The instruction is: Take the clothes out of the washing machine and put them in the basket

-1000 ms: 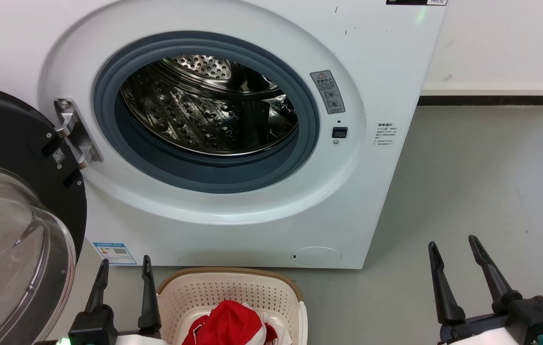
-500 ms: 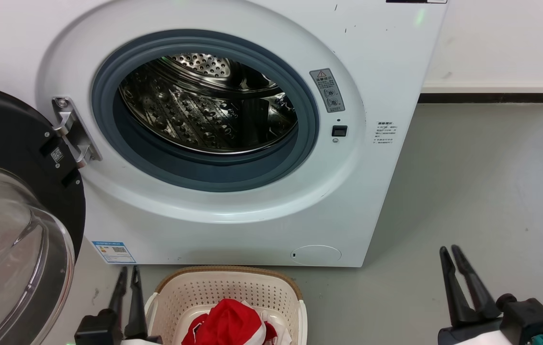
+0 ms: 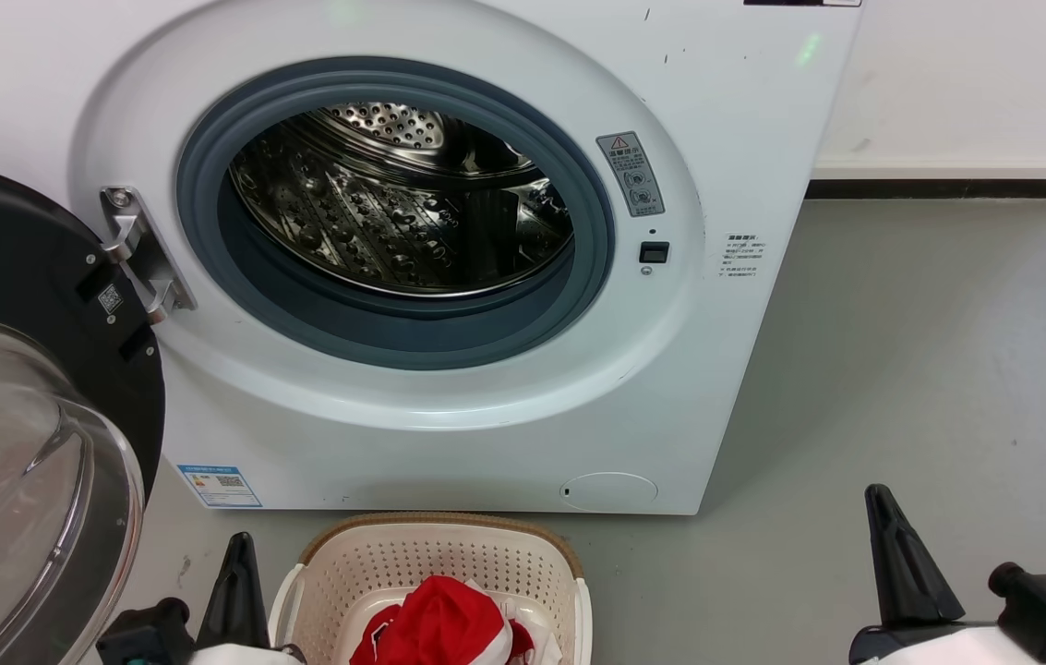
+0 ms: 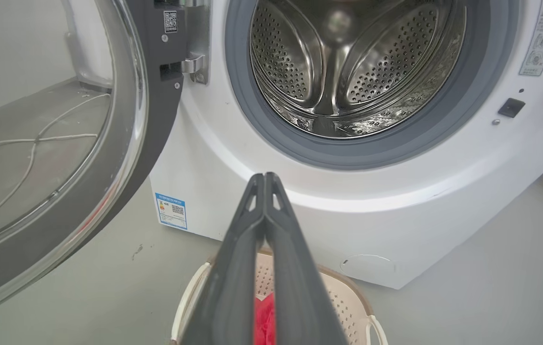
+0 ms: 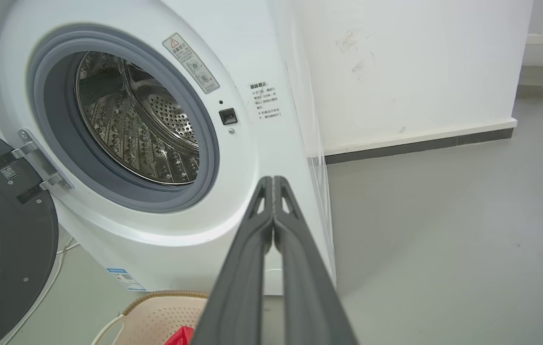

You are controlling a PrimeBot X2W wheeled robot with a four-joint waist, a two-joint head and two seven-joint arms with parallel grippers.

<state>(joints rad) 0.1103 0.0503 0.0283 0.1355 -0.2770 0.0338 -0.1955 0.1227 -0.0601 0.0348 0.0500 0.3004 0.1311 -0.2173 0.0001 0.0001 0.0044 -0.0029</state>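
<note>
- The left gripper [image 3: 241,545] points upward at the near left, just beside the basket [image 3: 438,523], its fingers pressed together with nothing between them.
- The right gripper [image 3: 883,499] stands at the near right over the grey floor [image 3: 910,351], fingers likewise closed tip to tip.
- The red clothes [image 3: 444,621] lie heaped in the basket before the washing machine [image 3: 744,139], whose door [image 3: 33,277] hangs open at left, steel drum [image 3: 393,222] gleaming.
</note>
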